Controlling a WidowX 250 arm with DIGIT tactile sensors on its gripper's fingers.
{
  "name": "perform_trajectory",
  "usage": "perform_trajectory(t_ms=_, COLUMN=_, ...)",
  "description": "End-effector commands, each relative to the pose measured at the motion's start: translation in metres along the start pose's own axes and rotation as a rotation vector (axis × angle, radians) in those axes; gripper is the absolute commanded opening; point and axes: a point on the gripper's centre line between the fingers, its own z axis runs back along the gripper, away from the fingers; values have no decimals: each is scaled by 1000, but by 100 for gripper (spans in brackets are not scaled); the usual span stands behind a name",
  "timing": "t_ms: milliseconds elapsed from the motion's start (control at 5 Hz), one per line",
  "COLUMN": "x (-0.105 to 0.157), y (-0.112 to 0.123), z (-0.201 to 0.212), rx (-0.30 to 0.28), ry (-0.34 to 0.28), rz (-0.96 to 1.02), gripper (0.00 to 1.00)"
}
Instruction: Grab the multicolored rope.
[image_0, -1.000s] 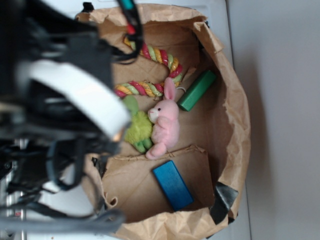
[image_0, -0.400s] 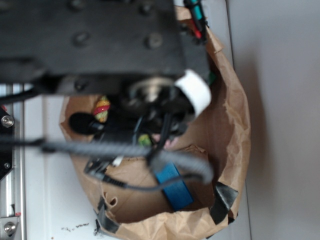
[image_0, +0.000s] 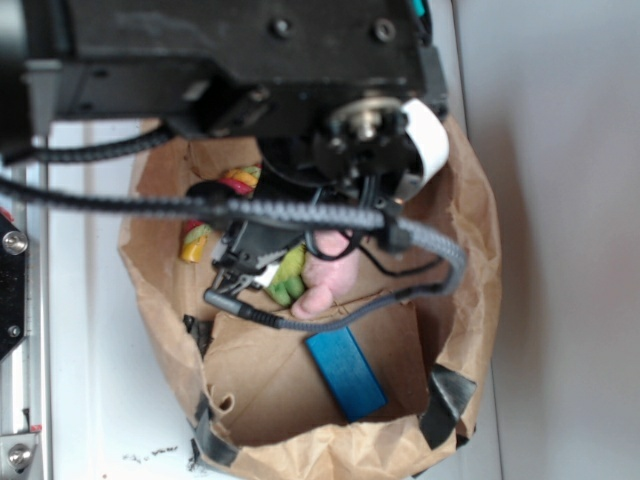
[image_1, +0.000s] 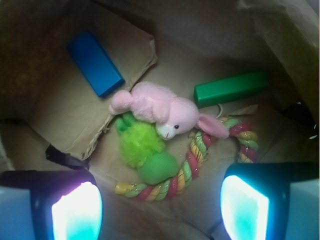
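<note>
Wrist view shows the jaws spread wide, empty, above the multicolored rope (image_1: 192, 160), which curves along the paper bag (image_1: 210, 30) floor around a green plush toy (image_1: 145, 152). A pink bunny (image_1: 160, 107) lies against that toy, its ear touching the rope.

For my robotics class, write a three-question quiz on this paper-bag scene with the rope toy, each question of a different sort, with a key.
1. True or false: the gripper is shut on the multicolored rope.
2. Which toy lies across the rope in the wrist view? A) pink plush bunny B) fuzzy green plush toy C) blue block
3. Fill in: the green block lies beside the bunny's ____.

Key: 1 false, its fingers stand apart above the rope; 2 A; 3 head.
</note>
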Motion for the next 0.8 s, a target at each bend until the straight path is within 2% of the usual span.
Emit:
perform_trajectory(t_ms=0, x=4, y=10, z=13, rx=60, ry=-65, rz=12, gripper=100)
perform_trajectory(t_ms=200, x=4, y=8, z=14, rx=80, ry=-85, rz=3, gripper=100)
perform_trajectory(t_ms=600, x=4, y=8, z=14, rx=80, ry=-85, rz=3, gripper=100)
